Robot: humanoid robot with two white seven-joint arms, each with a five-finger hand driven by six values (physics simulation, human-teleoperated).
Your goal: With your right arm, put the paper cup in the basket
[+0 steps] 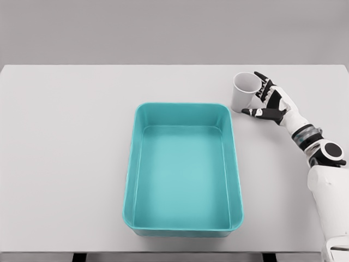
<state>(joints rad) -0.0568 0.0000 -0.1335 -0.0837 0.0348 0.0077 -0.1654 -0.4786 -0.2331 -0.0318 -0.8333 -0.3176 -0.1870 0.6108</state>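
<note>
Basket [133,164] empty; cup [242,91] w/ right hand [268,101]

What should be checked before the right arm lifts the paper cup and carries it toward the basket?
1. Paper cup upright on the table: ok.
2. Right hand at the cup, fingers curled around its side: not yet, they are still open.
3. Firm grip, enough to lift: cannot tell; contact on the far side is hidden.
4. Basket empty, with room for the cup: ok.
5. Path from cup to basket free of other things: ok.
6. Left arm out of the way: ok, it is not in view.
</note>
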